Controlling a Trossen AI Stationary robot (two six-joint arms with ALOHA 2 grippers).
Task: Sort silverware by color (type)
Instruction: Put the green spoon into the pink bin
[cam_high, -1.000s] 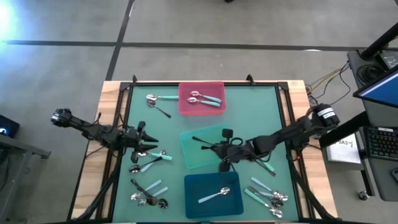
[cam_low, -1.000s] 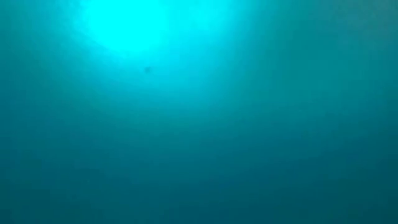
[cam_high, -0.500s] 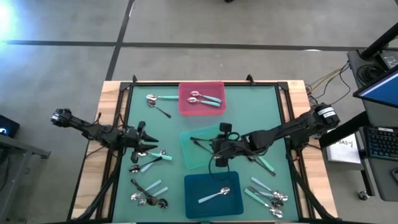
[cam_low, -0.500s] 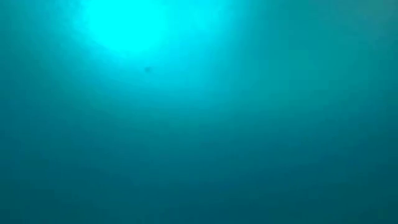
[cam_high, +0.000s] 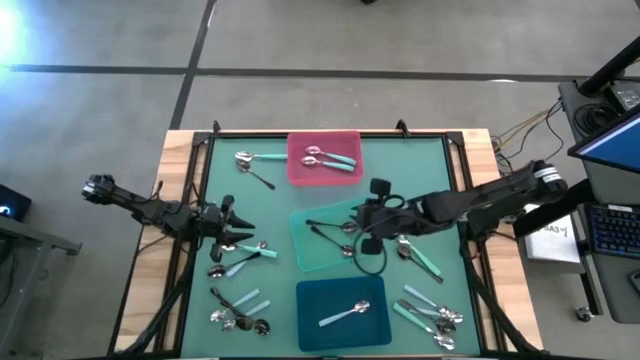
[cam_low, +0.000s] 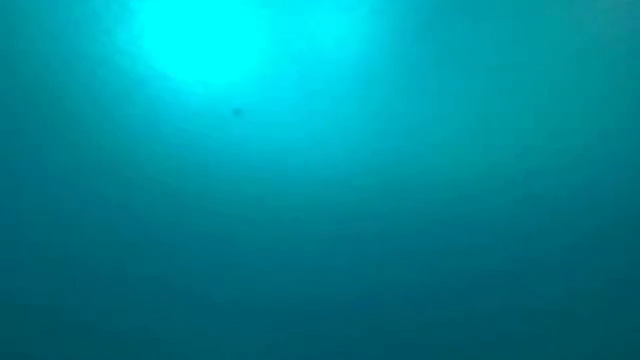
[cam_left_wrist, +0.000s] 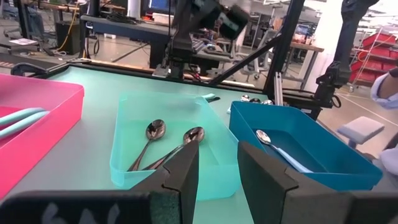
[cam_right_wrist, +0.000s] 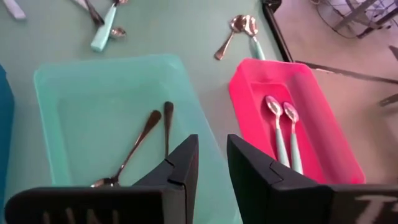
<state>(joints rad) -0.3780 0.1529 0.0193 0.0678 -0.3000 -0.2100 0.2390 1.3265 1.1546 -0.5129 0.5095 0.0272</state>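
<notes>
My right gripper (cam_high: 355, 224) hovers open over the right part of the mint tray (cam_high: 300, 252), holding nothing; its wrist view shows the open fingers (cam_right_wrist: 212, 168) above the tray's floor. Two dark-handled spoons (cam_right_wrist: 134, 149) lie flat in that tray. The pink tray (cam_high: 295, 176) holds two teal-handled spoons (cam_right_wrist: 280, 130). One pale-blue-handled spoon (cam_high: 345, 315) lies in the dark-teal tray (cam_high: 305, 330). My left gripper (cam_high: 243, 230) waits open at the table's left side, beside a cluster of loose spoons (cam_high: 240, 256). The low view shows only a teal blur.
Loose spoons lie in groups on the green mat: far left (cam_high: 250, 160), near left (cam_high: 240, 312), near right (cam_high: 430, 310), and one teal-handled and one dark-handled spoon (cam_high: 420, 258) right of the mint tray. A black cable loop (cam_high: 368, 258) hangs from the right arm over the mint tray's edge.
My right gripper has drawn back from over the middle of the mint tray toward the table's right and far edges. The left arm has kept still.
</notes>
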